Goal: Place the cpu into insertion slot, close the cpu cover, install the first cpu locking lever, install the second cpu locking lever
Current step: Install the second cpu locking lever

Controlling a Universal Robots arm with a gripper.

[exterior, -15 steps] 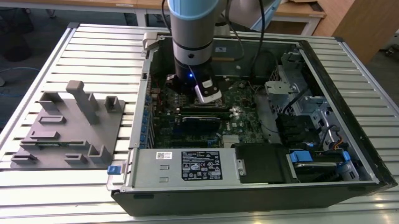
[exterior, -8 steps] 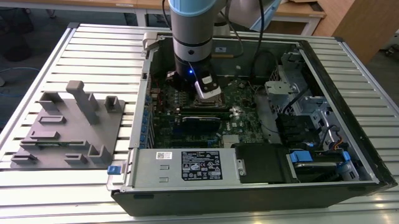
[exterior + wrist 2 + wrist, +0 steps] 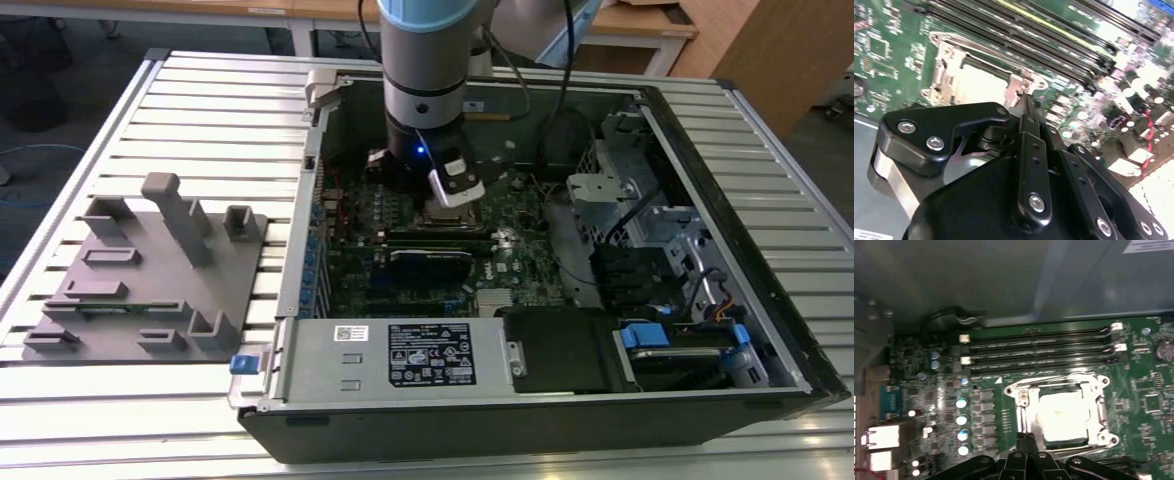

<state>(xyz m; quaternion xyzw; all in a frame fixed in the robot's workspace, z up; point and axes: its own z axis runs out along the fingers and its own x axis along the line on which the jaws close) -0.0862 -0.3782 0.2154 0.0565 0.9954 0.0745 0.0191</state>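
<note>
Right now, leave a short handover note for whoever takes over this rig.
Gripper: fingers pressed together, nothing visibly held, tip at the socket's edge.
Cpu: seated in the insertion slot on the green board, inside the open case.
Cpu cover: appears down, framing the chip.
Done: cpu placed, cover apparently closed.
Left: both locking levers; I cannot tell whether either is latched.

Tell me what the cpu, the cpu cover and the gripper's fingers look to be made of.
The cpu: pale silver-grey metal top, matte, reflecting a soft glare.
The cpu cover: thin bright silvery metal, probably stamped steel, with sharp highlights along its edges, framing the chip.
The gripper fingers: black, semi-matte, likely anodised metal or hard plastic; shiny screw heads join the links.
</note>
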